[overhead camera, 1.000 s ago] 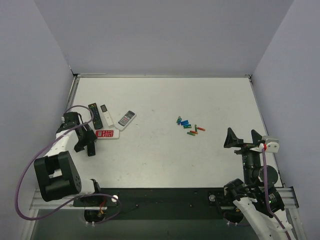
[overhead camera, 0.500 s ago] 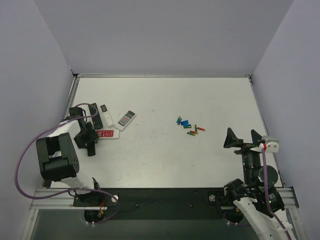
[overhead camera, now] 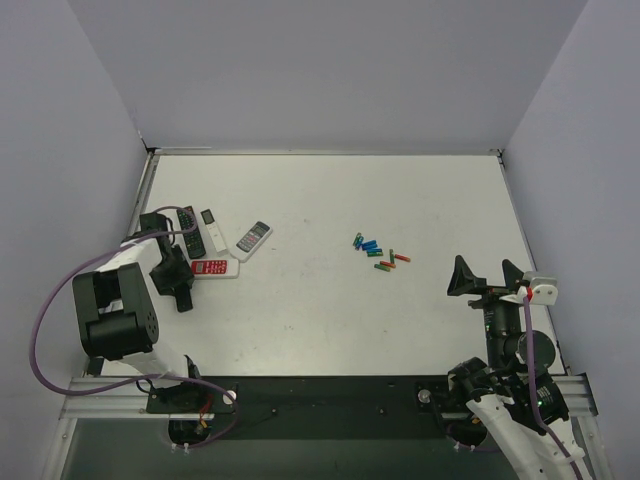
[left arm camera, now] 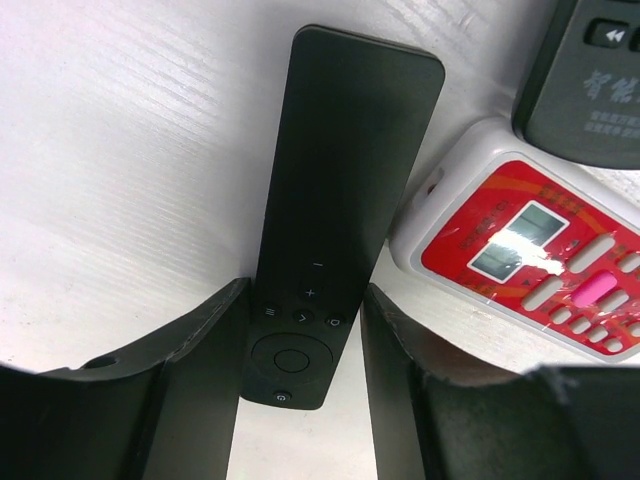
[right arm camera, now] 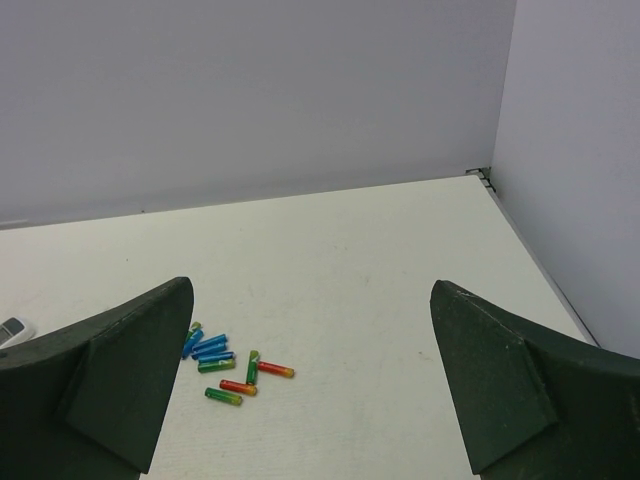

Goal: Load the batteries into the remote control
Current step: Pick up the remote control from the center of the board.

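At worktop [overhead camera: 330, 200] left, we note left jaws flanking the black remote control [left arm camera: 345, 150], grip unclear; right jaws released.

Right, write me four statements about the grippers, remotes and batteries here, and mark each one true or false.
1. The left gripper has a finger on each side of the slim black remote. True.
2. The right gripper holds a battery. False: it is open and empty.
3. The batteries lie in a loose cluster on the table. True.
4. The red-and-white remote lies far from the slim black remote. False: it lies right beside it.
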